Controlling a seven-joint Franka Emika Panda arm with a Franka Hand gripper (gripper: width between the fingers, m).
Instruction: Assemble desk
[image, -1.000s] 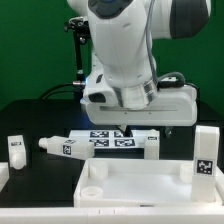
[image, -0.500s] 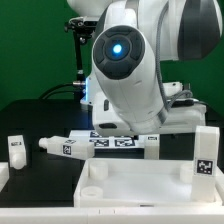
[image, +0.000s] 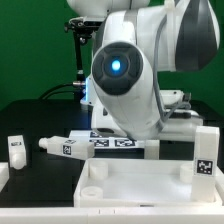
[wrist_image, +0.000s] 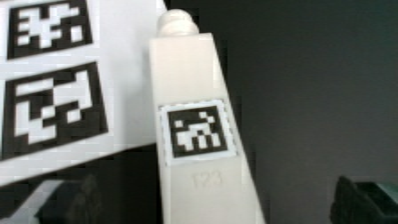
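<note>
We see a white arm (image: 125, 75) bent low over a black surface (image: 30, 120). Its pincer (wrist_image: 203, 203) hangs with its dark tips wide apart, holding nothing. Below it is a lying leg (wrist_image: 196, 130), flat on the surface, tag upward, right beside the marker board (wrist_image: 54, 90). In the exterior view the tabletop (image: 140, 185) lies at the front. The left leg (image: 14, 150) lies flat near that view's left edge, and the right leg (image: 203, 152) stands upright near its right.

You're looking at a white leg (wrist_image: 192, 70) with a black-and-white square tag (wrist_image: 198, 131). The marker board (wrist_image: 71, 60) is white, the table (wrist_image: 320, 90) black.
</note>
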